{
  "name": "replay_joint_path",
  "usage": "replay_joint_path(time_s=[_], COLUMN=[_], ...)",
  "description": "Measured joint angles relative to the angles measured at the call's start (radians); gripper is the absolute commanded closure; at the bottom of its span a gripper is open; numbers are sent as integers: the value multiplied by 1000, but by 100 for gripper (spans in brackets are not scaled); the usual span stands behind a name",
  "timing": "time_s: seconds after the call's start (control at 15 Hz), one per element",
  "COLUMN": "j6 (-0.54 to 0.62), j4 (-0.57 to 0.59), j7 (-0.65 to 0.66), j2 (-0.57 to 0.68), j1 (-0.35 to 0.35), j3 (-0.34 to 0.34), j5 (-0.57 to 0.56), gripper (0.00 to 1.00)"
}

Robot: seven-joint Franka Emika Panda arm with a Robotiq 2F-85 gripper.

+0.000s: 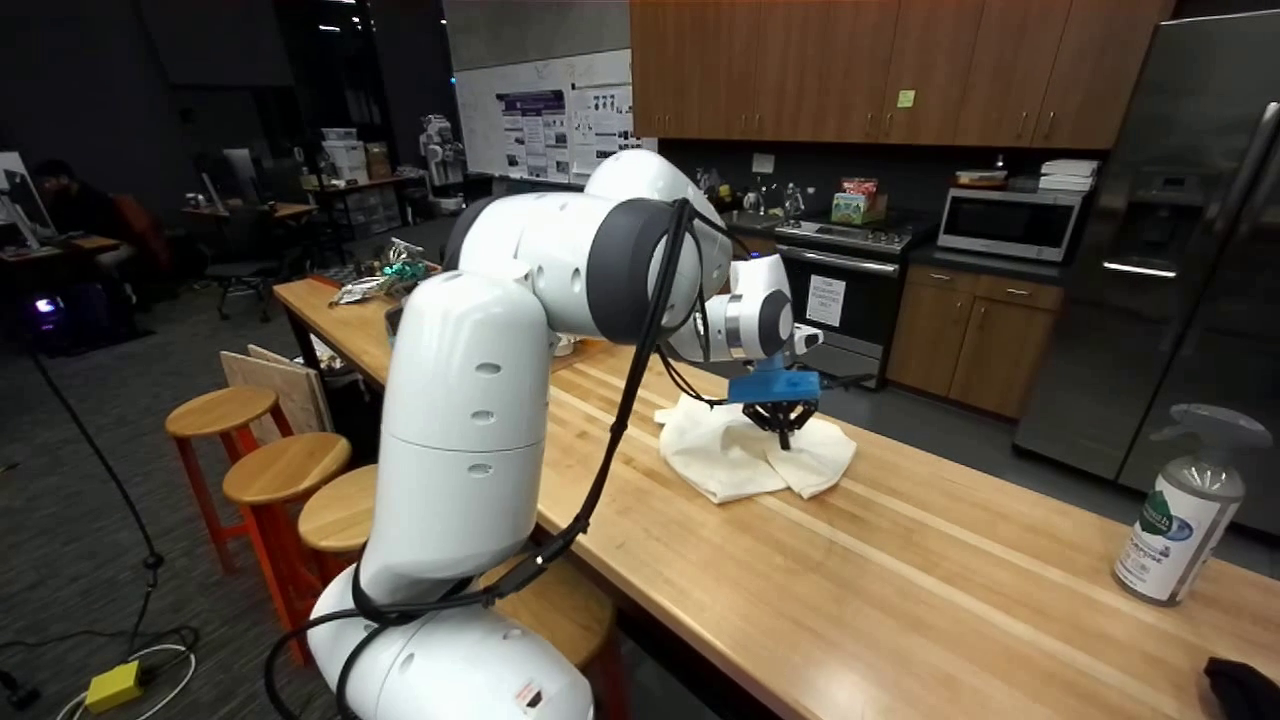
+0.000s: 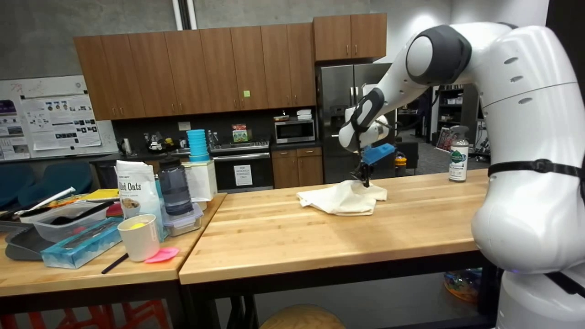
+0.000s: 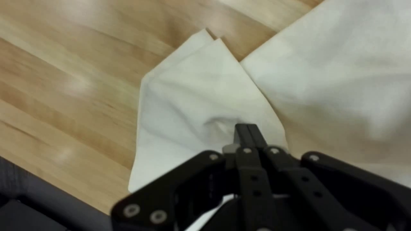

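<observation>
A crumpled cream cloth (image 1: pixel 715 455) lies on the wooden table (image 1: pixel 900 590), visible in both exterior views. My gripper (image 3: pixel 247 126) points down over it, its two fingertips pressed together with no fabric visible between them. In an exterior view the gripper (image 1: pixel 785 440) has its tips at the cloth's surface, near the part farther from the arm's base. Whether they press on it or hover just above, I cannot tell. The wrist view shows a folded flap of the cloth (image 3: pixel 192 96) beneath the fingers, with a small dimple beside the tips and a larger spread to the right.
A spray bottle (image 2: pixel 458 157) stands on the table, and a black item (image 1: pixel 1240 688) lies near it. An adjoining table holds an oats bag (image 2: pixel 137 192), a white cup (image 2: pixel 139 237), a dark bottle (image 2: pixel 175 187) and containers. Wooden stools (image 1: pixel 285 468) line one side.
</observation>
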Motion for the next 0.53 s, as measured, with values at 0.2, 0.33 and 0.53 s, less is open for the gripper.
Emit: replay_joint_path(time_s=[0.2,0.33,0.53], j6=[0,1,2], j4=[72,96,101], j7=[-2,-11,-42], j2=[67,90,92], j1=[72,116,161], j3=[61,97,140], j5=[0,0,0], gripper=[100,100,100])
